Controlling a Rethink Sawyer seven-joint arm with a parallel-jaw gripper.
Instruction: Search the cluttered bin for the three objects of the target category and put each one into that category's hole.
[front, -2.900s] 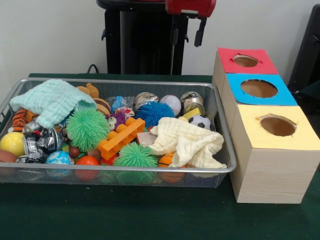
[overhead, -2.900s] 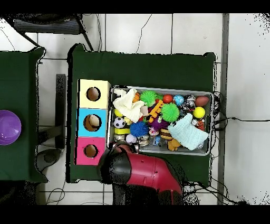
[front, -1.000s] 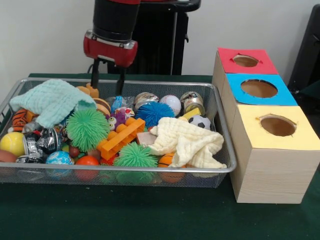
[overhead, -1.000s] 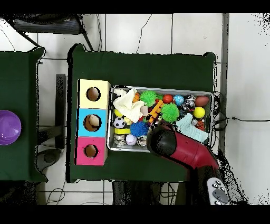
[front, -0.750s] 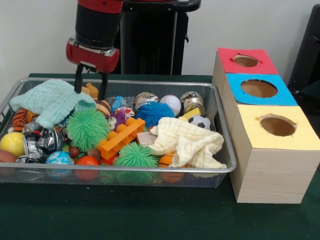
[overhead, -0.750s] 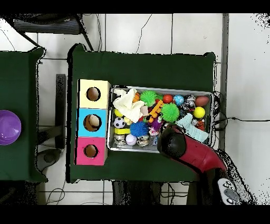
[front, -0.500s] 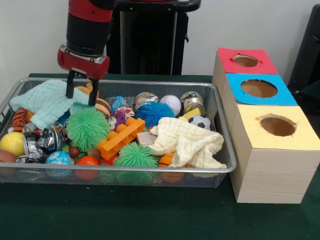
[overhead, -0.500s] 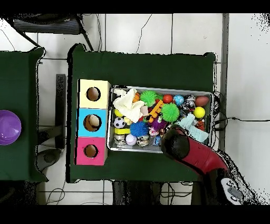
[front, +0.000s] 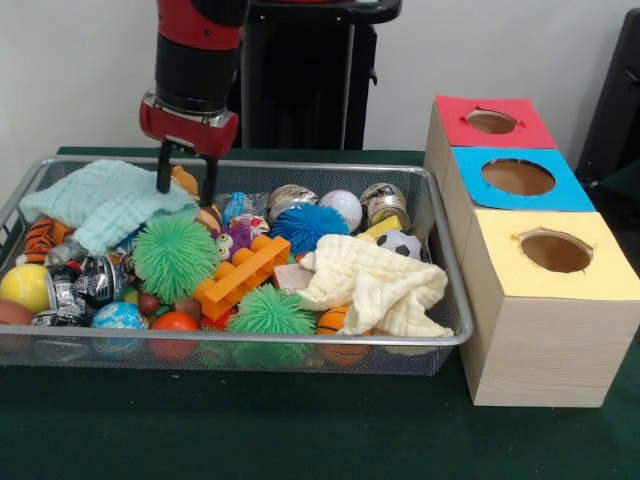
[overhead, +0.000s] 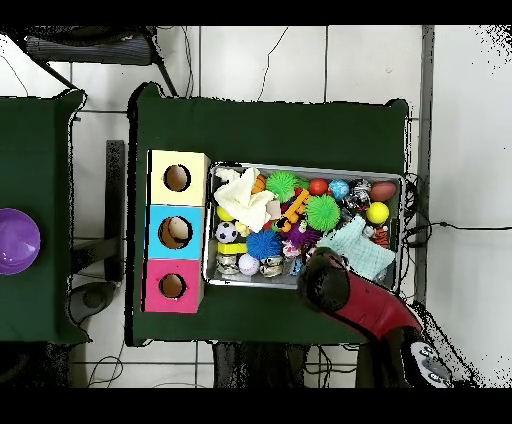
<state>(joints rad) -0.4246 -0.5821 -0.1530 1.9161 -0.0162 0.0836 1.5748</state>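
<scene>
The wire mesh bin (front: 300, 338) sits on the green table, full of toys; it also shows in the overhead view (overhead: 300, 168). My gripper (front: 186, 182) hangs open over the bin's far left part, its fingers (front: 163, 172) either side of a brown plush toy (front: 184, 180), beside a mint cloth (front: 95, 200). In the overhead view the red arm (overhead: 350, 300) hides the gripper. Three wooden boxes stand right of the bin, with a red-topped hole (front: 491, 121), a blue-topped hole (front: 517, 177) and a yellow-topped hole (front: 556, 252).
The bin holds green spiky balls (front: 174, 257), a blue spiky ball (front: 306, 225), an orange brick piece (front: 240, 275), a cream cloth (front: 375, 285), a small soccer ball (front: 402, 243) and several other balls. A purple bowl (overhead: 15, 240) sits on a side table.
The arm swung from near the boxes to over the bin's left part and lowered. In the last half second the gripper shifted right, from over the mint cloth to the brown plush toy.
</scene>
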